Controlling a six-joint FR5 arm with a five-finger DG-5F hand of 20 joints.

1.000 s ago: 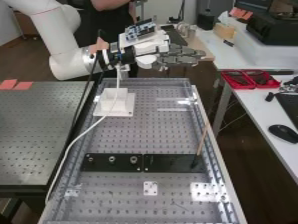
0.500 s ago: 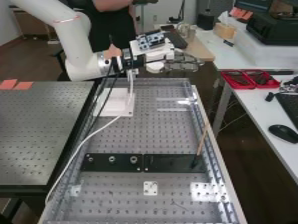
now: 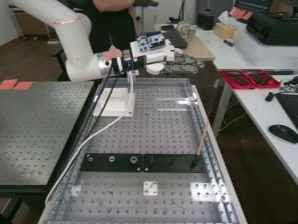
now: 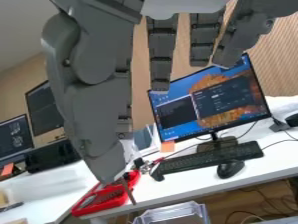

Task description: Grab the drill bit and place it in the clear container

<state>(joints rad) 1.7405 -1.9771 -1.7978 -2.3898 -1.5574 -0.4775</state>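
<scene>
The hand is over the far right end of the perforated bench, pointing to the right in the high view. In the wrist view the hand has its thumb bent down against a finger, while other fingers hang nearly straight. A thin dark drill bit sticks out from behind the thumb's tip, slanting downward; its upper part is hidden, and it appears pinched there. The clear container shows its rim and upper walls in the wrist view, below the thumb tip and apart from the bit.
Black plates with round fittings lie across the bench, and a thin stick leans at their right end. A white mount stands near the far left. Red trays are on the side desk, with a keyboard and monitor.
The arm and hand have shifted to the right and somewhat nearer in the high view, then hardly moved in the last half second. The cables swung along with them.
</scene>
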